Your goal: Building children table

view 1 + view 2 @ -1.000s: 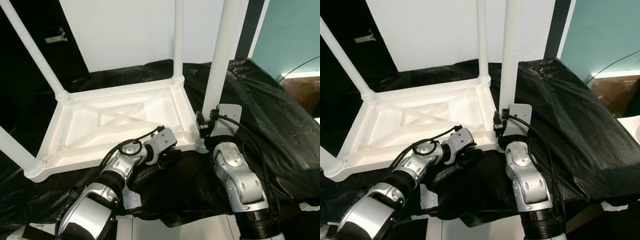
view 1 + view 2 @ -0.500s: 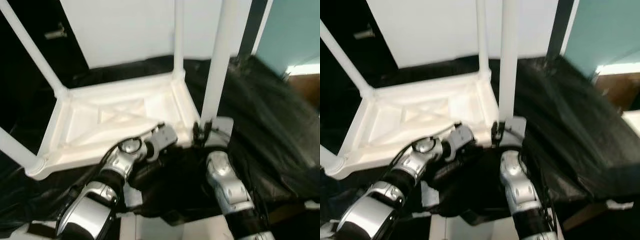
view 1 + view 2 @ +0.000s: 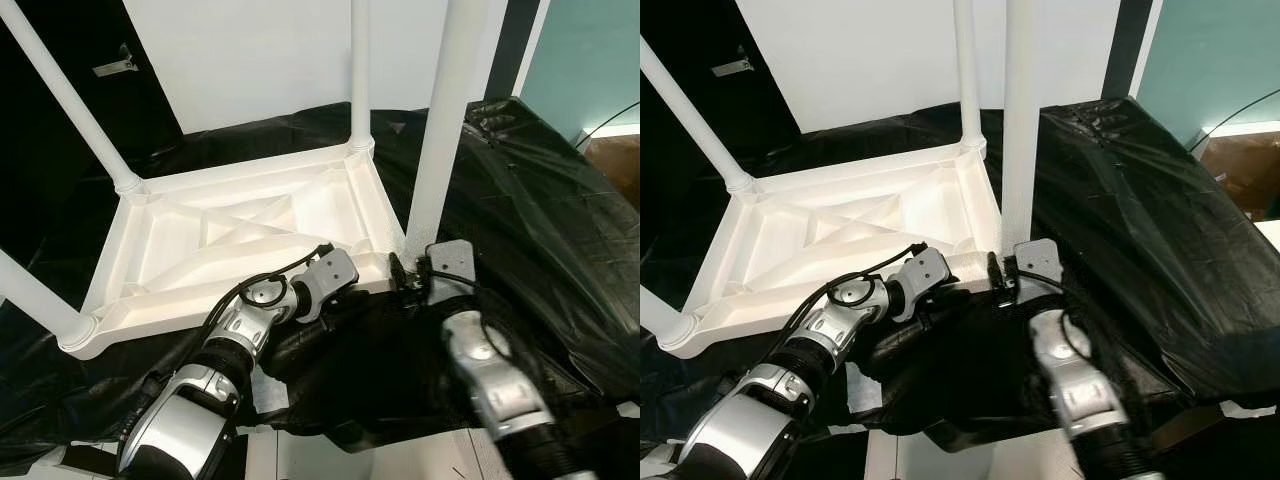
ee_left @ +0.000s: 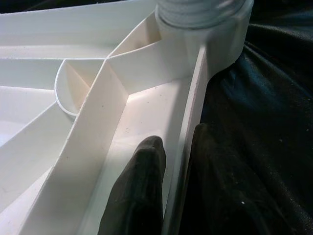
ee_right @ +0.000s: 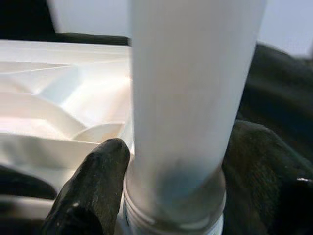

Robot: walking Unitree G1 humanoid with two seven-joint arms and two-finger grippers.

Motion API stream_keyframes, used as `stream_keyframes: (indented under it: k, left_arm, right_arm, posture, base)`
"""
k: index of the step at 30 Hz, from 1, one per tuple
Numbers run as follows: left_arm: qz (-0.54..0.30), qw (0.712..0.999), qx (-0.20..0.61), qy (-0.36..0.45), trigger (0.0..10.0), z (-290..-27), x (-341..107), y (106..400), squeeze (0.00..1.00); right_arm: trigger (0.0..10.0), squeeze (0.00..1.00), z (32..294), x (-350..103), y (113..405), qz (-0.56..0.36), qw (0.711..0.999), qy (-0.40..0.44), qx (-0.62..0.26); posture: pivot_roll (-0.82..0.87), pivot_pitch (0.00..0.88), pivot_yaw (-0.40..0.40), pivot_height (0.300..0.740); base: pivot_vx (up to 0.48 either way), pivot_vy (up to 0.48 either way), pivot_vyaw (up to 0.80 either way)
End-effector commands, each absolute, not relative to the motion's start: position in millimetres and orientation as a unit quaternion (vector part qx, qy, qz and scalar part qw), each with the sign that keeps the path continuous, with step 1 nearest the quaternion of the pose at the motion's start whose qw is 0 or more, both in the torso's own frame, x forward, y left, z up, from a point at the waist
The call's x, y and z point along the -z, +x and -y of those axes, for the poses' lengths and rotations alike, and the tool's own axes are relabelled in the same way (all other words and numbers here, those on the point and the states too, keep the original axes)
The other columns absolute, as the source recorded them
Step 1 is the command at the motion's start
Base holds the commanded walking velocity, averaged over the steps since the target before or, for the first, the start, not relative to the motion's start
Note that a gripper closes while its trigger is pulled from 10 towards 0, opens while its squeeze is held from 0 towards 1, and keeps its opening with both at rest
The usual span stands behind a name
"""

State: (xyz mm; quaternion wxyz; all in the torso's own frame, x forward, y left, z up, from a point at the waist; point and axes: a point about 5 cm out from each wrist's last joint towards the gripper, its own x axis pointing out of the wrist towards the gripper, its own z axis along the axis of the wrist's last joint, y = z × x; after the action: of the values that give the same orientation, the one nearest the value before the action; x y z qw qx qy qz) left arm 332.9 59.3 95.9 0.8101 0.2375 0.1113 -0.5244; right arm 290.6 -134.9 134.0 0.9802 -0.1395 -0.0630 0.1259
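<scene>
A white plastic children's table (image 3: 200,300) lies upside down on a black sheet, its ribbed underside facing up. Its legs stand upward: far left (image 3: 70,100), far right (image 3: 360,70), near left (image 3: 30,295) and near right (image 3: 440,120). My left gripper (image 4: 177,136) is shut on the table's near rim, one finger (image 4: 144,191) inside the rim and the other outside; in the left eye view it sits at the rim's right end (image 3: 345,292). My right gripper (image 5: 178,142) holds the base of the near right leg (image 5: 190,88), with one finger (image 5: 93,191) pressed against its side.
The black plastic sheet (image 3: 540,200) covers a raised surface that slopes off to the right. A white panel (image 3: 260,50) stands behind the table, and a teal wall (image 3: 590,50) is at the far right. The surface's front edge runs just below my arms.
The camera swayed and settled, so the picture shifted a little. My right forearm now leans lower and further right, while both grippers stay at the rim and the leg.
</scene>
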Motion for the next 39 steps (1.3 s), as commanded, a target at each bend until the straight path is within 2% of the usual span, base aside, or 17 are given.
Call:
stream_keyframes:
  k: [1, 10, 11, 12, 21, 26, 29, 30, 31, 32, 33, 34, 35, 36, 38, 39]
  left_arm:
    - [-0.191, 0.803, 0.510, 0.243, 10.0, -74.2, -60.8, 320.6, 0.00]
    - [-0.189, 0.803, 0.510, 0.246, 10.0, -73.5, -61.6, 321.7, 0.00]
    - [-0.189, 0.803, 0.509, 0.246, 10.0, -73.8, -61.5, 321.6, 0.00]
    - [-0.189, 0.803, 0.509, 0.246, 10.0, -74.6, -61.4, 321.6, 0.00]
    - [-0.190, 0.805, 0.505, 0.246, 10.0, -77.3, -61.1, 321.7, 0.00]
    - [-0.191, 0.805, 0.505, 0.246, 10.0, -78.3, -59.2, 320.5, 0.00]
    - [-0.192, 0.805, 0.505, 0.245, 10.0, -77.5, -59.0, 320.4, 0.00]
    - [-0.192, 0.805, 0.505, 0.245, 10.0, -77.0, -59.0, 320.5, 0.00]
    - [-0.192, 0.805, 0.505, 0.245, 10.0, -77.0, -59.0, 320.5, 0.00]
    - [-0.191, 0.805, 0.506, 0.245, 10.0, -76.5, -59.2, 320.6, 0.00]
    - [-0.191, 0.805, 0.506, 0.245, 10.0, -76.5, -59.2, 320.6, 0.00]
    - [-0.191, 0.805, 0.506, 0.245, 10.0, -76.2, -59.4, 320.8, 0.00]
    - [-0.191, 0.805, 0.506, 0.245, 10.0, -76.2, -59.4, 320.8, 0.00]
    - [-0.191, 0.804, 0.506, 0.246, 10.0, -76.1, -59.5, 320.9, 0.00]
    - [-0.191, 0.804, 0.506, 0.246, 10.0, -76.1, -59.5, 320.9, 0.00]
    - [-0.191, 0.804, 0.506, 0.246, 10.0, -76.2, -59.6, 320.9, 0.00]
  right_arm:
    - [10.0, 0.00, 137.4, -140.3, 291.2, 0.079, 0.974, -0.149, -0.153]
    - [10.0, 0.00, 144.3, -144.8, 299.2, 0.066, 0.957, -0.169, -0.228]
    - [9.7, 0.00, 143.7, -144.1, 300.1, 0.063, 0.955, -0.169, -0.235]
    - [0.0, 0.00, 142.4, -142.4, 300.9, 0.053, 0.954, -0.164, -0.244]
    - [0.0, 0.00, 142.6, -134.3, 301.8, 0.018, 0.956, -0.136, -0.259]
    - [0.0, 0.00, 140.9, -123.7, 297.4, -0.004, 0.971, -0.094, -0.222]
    - [0.0, 0.00, 134.0, -116.8, 291.8, -0.003, 0.982, -0.067, -0.177]
    - [0.0, 0.00, 132.5, -113.9, 288.8, 0.008, 0.990, -0.059, -0.128]
    - [0.0, 0.00, 132.5, -113.9, 288.8, 0.008, 0.990, -0.059, -0.128]
    - [0.0, 0.00, 133.3, -109.2, 284.9, 0.014, 0.997, -0.042, -0.061]
    - [0.0, 0.00, 133.3, -109.2, 284.9, 0.014, 0.997, -0.042, -0.061]
    - [0.0, 0.00, 133.7, -104.5, 281.4, 0.014, 0.999, -0.028, -0.010]
    - [0.0, 0.00, 133.7, -104.5, 281.4, 0.014, 0.999, -0.028, -0.010]
    - [0.0, 0.00, 134.3, -102.4, 279.0, 0.019, 0.999, -0.022, 0.027]
    - [0.0, 0.00, 134.3, -102.4, 279.0, 0.019, 0.999, -0.022, 0.027]
    - [0.0, 0.00, 136.6, -103.6, 279.2, 0.028, 0.998, -0.018, 0.054]
  posture:
    - [-0.15, 0.014, 0.067, 0.740]
    - [-0.14, 0.005, 0.063, 0.740]
    - [-0.14, 0.004, 0.062, 0.740]
    - [-0.13, 0.003, 0.059, 0.740]
    - [-0.13, 0.005, 0.057, 0.740]
    - [-0.13, 0.009, 0.057, 0.740]
    - [-0.13, 0.011, 0.056, 0.740]
    - [-0.13, 0.011, 0.056, 0.740]
    - [-0.13, 0.011, 0.056, 0.740]
    - [-0.13, 0.012, 0.055, 0.740]
    - [-0.13, 0.012, 0.055, 0.740]
    - [-0.13, 0.011, 0.056, 0.740]
    - [-0.13, 0.011, 0.056, 0.740]
    - [-0.13, 0.011, 0.056, 0.740]
    - [-0.13, 0.011, 0.056, 0.740]
    - [-0.12, 0.009, 0.060, 0.740]
  base:
    - [0.000, 0.000, 0.00]
    - [0.000, 0.000, 0.00]
    - [0.000, 0.000, 0.00]
    - [0.000, 0.000, 0.00]
    - [0.000, 0.000, 0.00]
    - [0.000, 0.000, 0.00]
    - [0.000, 0.000, 0.00]
    - [0.000, 0.000, 0.00]
    - [0.000, 0.000, 0.00]
    - [0.000, 0.000, 0.00]
    - [0.000, 0.000, 0.00]
    - [0.000, 0.000, 0.00]
    - [0.000, 0.000, 0.00]
    - [0.000, 0.000, 0.00]
    - [0.000, 0.000, 0.00]
    - [0.000, 0.000, 0.00]
